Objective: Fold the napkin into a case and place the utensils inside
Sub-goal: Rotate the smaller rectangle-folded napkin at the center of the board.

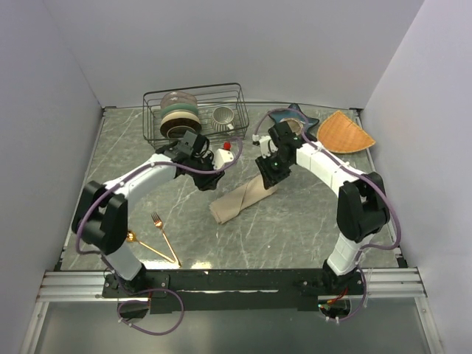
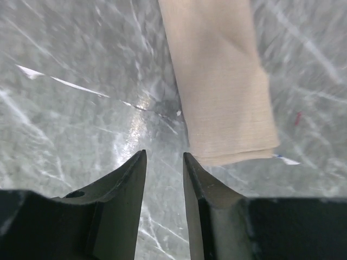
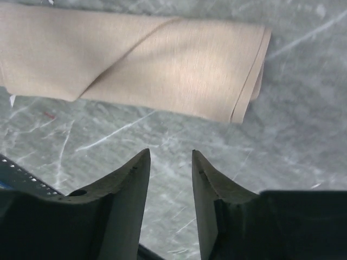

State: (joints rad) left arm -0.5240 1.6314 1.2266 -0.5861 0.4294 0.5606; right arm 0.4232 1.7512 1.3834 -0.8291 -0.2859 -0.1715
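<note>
The case [image 1: 240, 200] lies long and narrow, slantwise in the middle of the surface [image 1: 295, 232], and the right wrist view shows its diagonal pocket edge clearly. The left tool [image 2: 164, 155] hangs low beside the case's short end, jaws parted by a slim gap with only marble between them, so it's released. The right tool [image 3: 169, 154] hovers off the case's long side, also released, jaws apart and a strip of bare marble between fingertips and cloth.

The left arm [image 1: 140, 181] reaches in from the case's left, while the right arm [image 1: 324, 164] folds back from its right. Their wrists close in over the case's far side.

The fork [image 1: 164, 234] and spoon [image 1: 147, 247] lie near-left of the case, well apart from it. Their handle tips meet in a V close to the front edge. There's open marble along the case's near side. Beyond the case, a wire rack [image 1: 193, 110] and an orange mat [image 1: 345, 131] sit along the back.
</note>
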